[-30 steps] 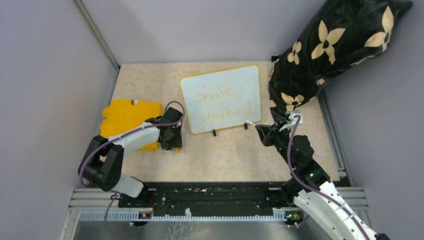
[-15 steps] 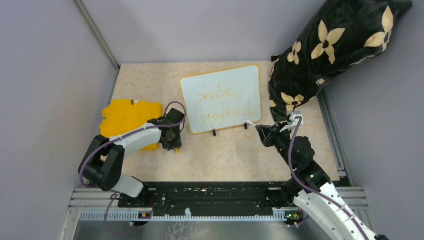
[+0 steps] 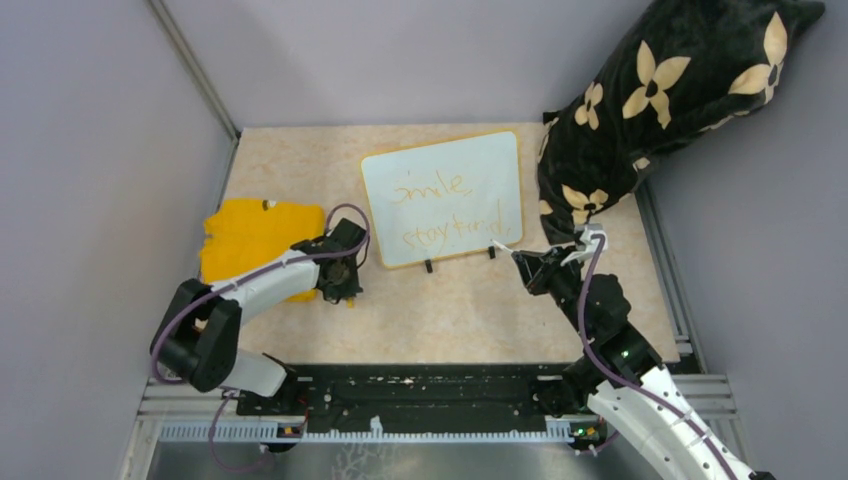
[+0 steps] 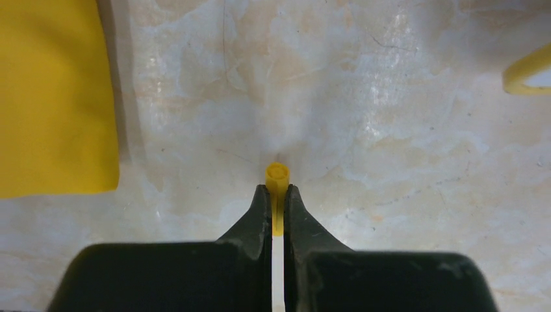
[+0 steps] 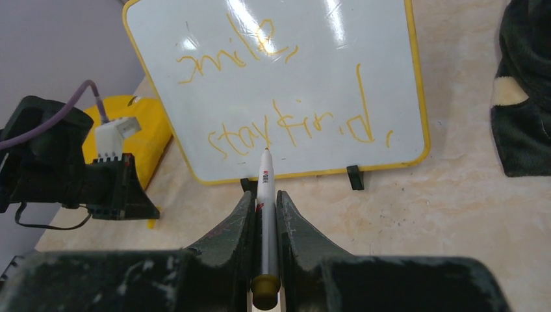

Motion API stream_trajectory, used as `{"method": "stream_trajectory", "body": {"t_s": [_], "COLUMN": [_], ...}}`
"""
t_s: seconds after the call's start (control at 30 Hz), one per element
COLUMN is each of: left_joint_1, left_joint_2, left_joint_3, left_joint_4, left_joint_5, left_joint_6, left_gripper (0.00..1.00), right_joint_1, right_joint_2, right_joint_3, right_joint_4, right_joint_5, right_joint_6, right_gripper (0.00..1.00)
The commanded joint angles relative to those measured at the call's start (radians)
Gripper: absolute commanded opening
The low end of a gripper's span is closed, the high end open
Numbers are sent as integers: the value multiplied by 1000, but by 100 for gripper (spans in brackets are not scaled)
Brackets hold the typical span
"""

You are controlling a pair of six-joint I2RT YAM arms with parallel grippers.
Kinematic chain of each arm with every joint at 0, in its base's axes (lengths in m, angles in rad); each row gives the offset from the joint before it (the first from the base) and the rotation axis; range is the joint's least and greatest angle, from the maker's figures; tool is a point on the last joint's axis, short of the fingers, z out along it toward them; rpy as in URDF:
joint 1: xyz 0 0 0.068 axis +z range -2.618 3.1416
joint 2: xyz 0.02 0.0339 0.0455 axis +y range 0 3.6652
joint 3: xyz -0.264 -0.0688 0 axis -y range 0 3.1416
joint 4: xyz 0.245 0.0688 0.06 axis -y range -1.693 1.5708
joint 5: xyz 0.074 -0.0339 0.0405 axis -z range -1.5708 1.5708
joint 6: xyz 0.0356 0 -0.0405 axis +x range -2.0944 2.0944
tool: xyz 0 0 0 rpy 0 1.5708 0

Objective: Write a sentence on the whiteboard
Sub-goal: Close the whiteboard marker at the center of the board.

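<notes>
**Left fingers (image 4: 258,218) pinched shut on a small yellow cap (image 4: 277,174), having stood open a second before**
The right fingers (image 5: 237,227) had not moved, gripping a white marker (image 5: 265,172) aimed at the whiteboard (image 3: 480,160), which lay mid-surface (image 3: 450,310) bearing the faint sentence (image 5: 286,127). The cap's lower part was hidden between the fingers, and the last word was hard to read.

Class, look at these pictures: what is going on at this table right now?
Two robot arms are working at a small whiteboard. The right tool grips a white marker, its tip by the board's near edge, below the orange words "smile" and "stay kind" already written there. The left tool is shut on a small yellow cap, low over the table beside a yellow cloth.
</notes>
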Motion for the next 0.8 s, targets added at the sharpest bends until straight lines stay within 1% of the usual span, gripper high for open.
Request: {"method": "stream_trajectory", "body": {"t_s": [0.0, 0.13, 0.2, 0.27, 0.33, 0.37, 0.47, 0.53, 0.57, 0.67, 0.77], "left_joint_1": [-10, -7, -7, -4, -5, -4, 1, 3, 5, 9, 13], "left_joint_2": [-168, -371, -452, -502, -513, -508, -496, -494, -497, -520, -556], "left_joint_3": [31, 102, 134, 173, 226, 253, 301, 308, 305, 280, 239], "left_joint_4": [-73, -68, -21, 23, 56, 71, 151, 220, 258, 381, 509], "left_joint_5": [-6, -14, -14, 9, 39, 54, 110, 158, 184, 274, 333], "left_joint_6": [-31, -15, 8, 30, 38, 39, 19, -18, -38, -112, -187], "left_gripper": [0, 0, 0, 0, 0, 0, 0, 0, 0, 0, 0], "right_joint_1": [-9, -9, -9, -5, 18, 44, 226, 376, 457, 657, 805], "right_joint_2": [-13, 6, 41, 86, 140, 165, 234, 278, 301, 362, 430], "right_joint_3": [39, 76, 108, 139, 173, 191, 246, 274, 281, 268, 217], "right_joint_4": [15, 56, 86, 137, 206, 251, 353, 441, 493, 712, 991], "right_joint_5": [13, 0, -4, -7, 1, 32, 186, 320, 387, 547, 636], "right_joint_6": [-3, -3, 7, 15, 10, -2, -101, -213, -306, -537, -763], "right_gripper": [0, 0, 0, 0, 0, 0, 0, 0, 0, 0, 0]}}
